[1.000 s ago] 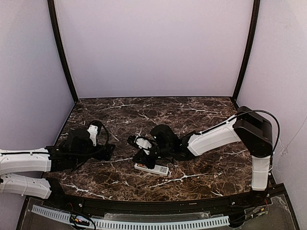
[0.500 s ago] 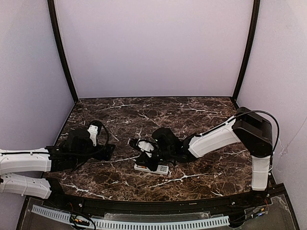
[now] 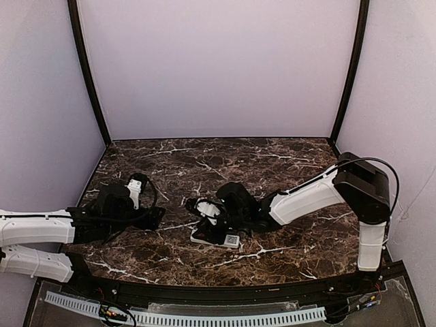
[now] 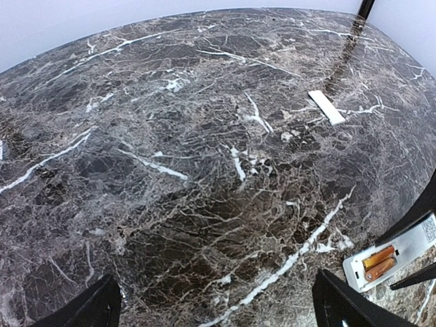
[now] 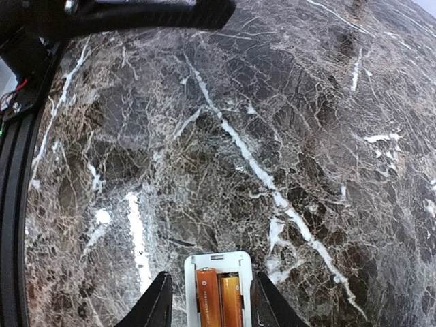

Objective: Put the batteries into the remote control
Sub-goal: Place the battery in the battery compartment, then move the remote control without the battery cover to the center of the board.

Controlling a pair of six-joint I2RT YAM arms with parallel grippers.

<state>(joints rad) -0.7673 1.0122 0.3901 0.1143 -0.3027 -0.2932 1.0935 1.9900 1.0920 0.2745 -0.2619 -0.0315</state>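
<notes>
White plastic remote control (image 5: 218,263): light, stiff, slick, flat on the marble table (image 3: 293,160), 2 batteries (image 5: 219,301) seated in its slot. Best pinched across the long edges. Right gripper (image 5: 211,291) partly parted, straddling its end; left gripper (image 4: 214,289) wide, empty.

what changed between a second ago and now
The right gripper eased slightly right and toward the near edge, closer over the remote control, and its jaws went from shut to open. They now stand either side of the remote, where both batteries lie in the slot. The remote and the open left gripper stayed put.
</notes>
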